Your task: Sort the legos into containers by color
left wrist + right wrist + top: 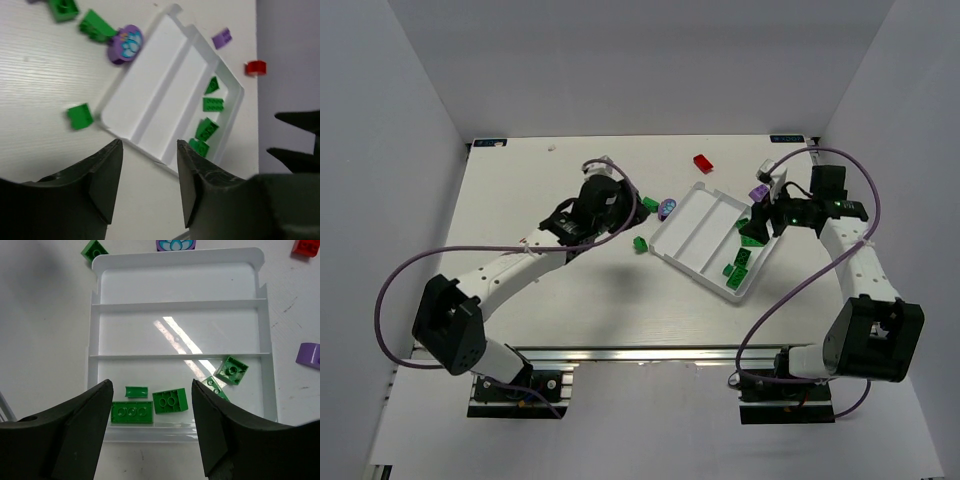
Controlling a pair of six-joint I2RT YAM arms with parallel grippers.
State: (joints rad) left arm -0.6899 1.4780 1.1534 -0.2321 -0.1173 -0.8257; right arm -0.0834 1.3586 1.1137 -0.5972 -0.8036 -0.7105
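White moulded plastic forms the tray [175,285], a rectangle with raised rims and two thin dividers making three long compartments. It lies askew on the table between the arms. Glossy green studded bricks, among them a long flat plate [131,412] and a blocky one [170,401], lie in the compartment nearest the right arm. The other two hold nothing.

The right gripper [151,385] hangs over that filled compartment, its dark fingers spread wide with nothing between them. The left gripper [148,147] is likewise wide apart and empty, above the table to the left of the tray.

Loose pieces ring the tray: a green brick [80,116] just beside its end wall, a round purple piece with a flower print [125,44] by the middle of that wall, two more green bricks [96,26] beyond it, a purple brick [310,355] and a red brick [703,163] on the far side.

The table [570,290] is pale with fine ribbing, enclosed by plain grey-white walls [620,60].
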